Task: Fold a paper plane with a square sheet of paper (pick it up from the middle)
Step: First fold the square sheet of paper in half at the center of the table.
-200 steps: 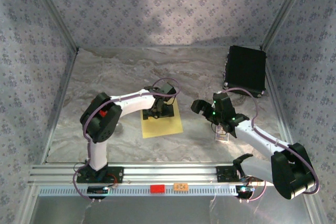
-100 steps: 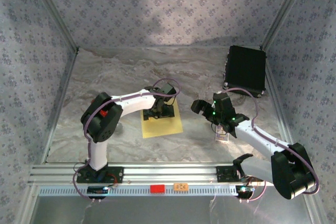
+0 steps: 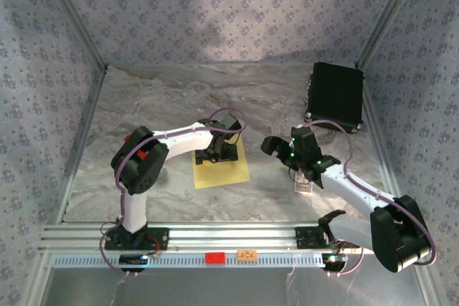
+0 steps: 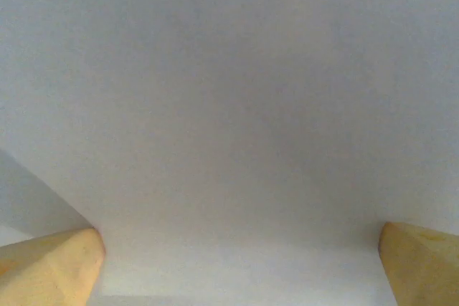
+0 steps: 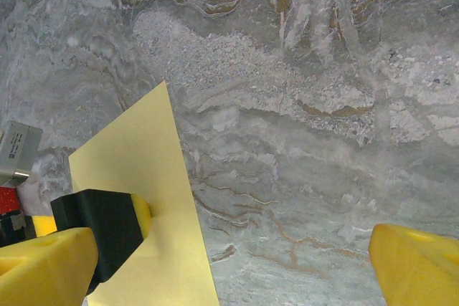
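Note:
The square sheet of paper (image 3: pixel 222 168) lies flat and yellow on the marble table, left of centre. My left gripper (image 3: pixel 219 150) points down onto the sheet's far half, jaws open. In the left wrist view the paper (image 4: pixel 229 105) looks washed-out pale and very close, with the left gripper (image 4: pixel 240 270) spread wide and its yellow fingertips (image 4: pixel 50 266) at the bottom corners. My right gripper (image 3: pixel 276 145) hovers open over bare table, right of the sheet. The right wrist view has the sheet (image 5: pixel 154 177) at the lower left, one black left finger (image 5: pixel 97 227) touching it, and the right gripper (image 5: pixel 229 270) open, holding nothing.
A black rectangular case (image 3: pixel 335 94) stands at the back right by the wall. A small printed card (image 3: pixel 304 185) lies under my right forearm. Patterned walls close in the table on three sides, and an aluminium rail (image 3: pixel 237 236) runs along the near edge.
Almost nothing. The left arm's elbow has shifted slightly, and both grippers stay open where they were.

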`<action>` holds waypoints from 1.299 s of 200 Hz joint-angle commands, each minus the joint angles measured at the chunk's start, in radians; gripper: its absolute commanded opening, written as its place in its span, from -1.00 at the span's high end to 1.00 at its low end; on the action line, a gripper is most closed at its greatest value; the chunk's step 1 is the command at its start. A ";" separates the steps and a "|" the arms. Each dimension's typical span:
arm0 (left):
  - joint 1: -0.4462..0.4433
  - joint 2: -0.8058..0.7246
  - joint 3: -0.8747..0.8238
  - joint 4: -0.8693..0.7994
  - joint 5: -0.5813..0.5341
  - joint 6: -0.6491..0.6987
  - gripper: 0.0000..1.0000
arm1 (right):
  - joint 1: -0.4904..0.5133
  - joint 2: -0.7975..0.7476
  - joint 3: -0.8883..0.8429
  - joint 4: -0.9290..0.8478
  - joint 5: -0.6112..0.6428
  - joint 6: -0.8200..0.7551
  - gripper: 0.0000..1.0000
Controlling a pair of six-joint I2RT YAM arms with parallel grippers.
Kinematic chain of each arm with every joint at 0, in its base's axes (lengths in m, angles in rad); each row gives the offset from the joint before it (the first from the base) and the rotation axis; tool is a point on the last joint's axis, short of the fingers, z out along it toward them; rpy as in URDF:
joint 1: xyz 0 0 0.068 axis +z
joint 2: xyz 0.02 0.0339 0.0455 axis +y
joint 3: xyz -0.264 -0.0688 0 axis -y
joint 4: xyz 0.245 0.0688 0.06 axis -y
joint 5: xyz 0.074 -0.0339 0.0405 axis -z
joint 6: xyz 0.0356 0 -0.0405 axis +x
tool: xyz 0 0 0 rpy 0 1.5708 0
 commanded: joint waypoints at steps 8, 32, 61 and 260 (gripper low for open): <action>-0.007 0.073 -0.043 0.018 0.039 0.011 -0.96 | 0.000 -0.003 -0.007 -0.017 0.020 0.013 -0.98; -0.010 0.072 -0.039 0.018 0.039 0.019 -0.91 | -0.001 -0.003 -0.006 -0.018 0.019 0.013 -0.98; -0.014 0.072 -0.035 0.018 0.041 0.026 -0.91 | 0.000 -0.006 -0.008 -0.020 0.021 0.014 -0.98; -0.018 -0.003 -0.052 0.069 0.048 0.052 -0.71 | 0.001 -0.008 -0.005 -0.023 0.022 0.015 -0.98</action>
